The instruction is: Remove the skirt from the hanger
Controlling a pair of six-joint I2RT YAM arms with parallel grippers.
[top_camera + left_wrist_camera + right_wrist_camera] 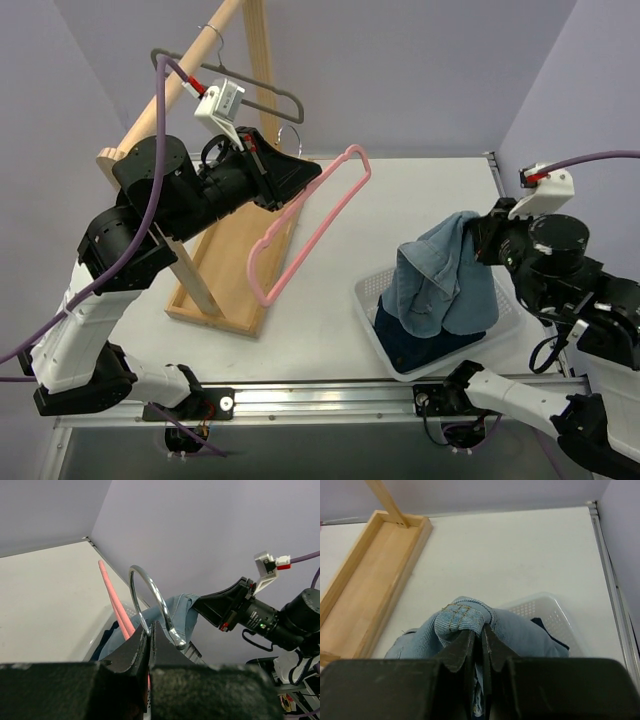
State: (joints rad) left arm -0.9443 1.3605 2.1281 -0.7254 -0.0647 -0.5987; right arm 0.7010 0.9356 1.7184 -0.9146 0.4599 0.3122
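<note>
Right end effector (480, 636) pinched tight on denim skirt (462, 616) waistband; skirt hangs beneath it, over basket (372, 300), free of pink hanger (310, 225). Left end effector (150, 632) clamps hanger neck. Best: lower straight, release once fabric slackens inside basket.

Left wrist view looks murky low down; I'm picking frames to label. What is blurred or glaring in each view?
Left wrist: the left gripper is dark and out of focus; the hanger hook carries a bright glint. Right wrist: the right gripper is blurred, the skirt sharp. Top: even light, soft shadows on the table.
</note>
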